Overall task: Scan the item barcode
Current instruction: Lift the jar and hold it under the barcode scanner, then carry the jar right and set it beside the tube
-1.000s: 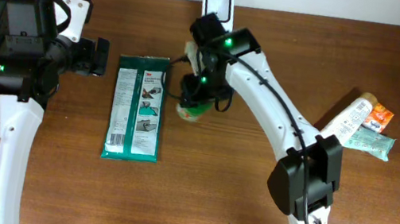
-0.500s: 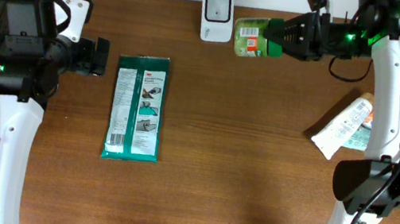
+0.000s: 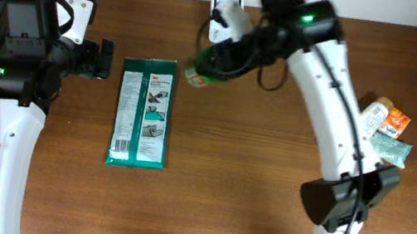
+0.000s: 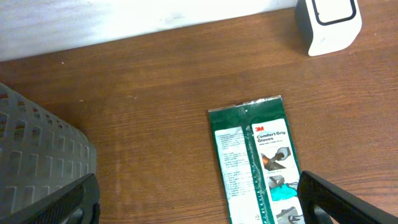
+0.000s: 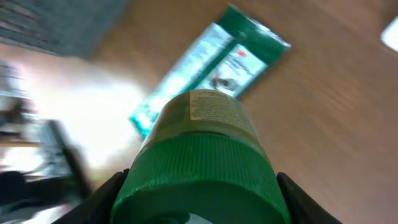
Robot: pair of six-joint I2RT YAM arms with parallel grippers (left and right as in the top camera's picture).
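Our right gripper is clamped on the green cap of the bottle, holding it in the air just in front of the scanner, a little toward the left arm's side. We judge the step in hand to be presenting the barcode. To do it well, we should roll the wrist until the printed label faces the scanner's window, then hold it near and steady. Our left gripper hangs with jaws wide apart, well left of the scanner, empty.
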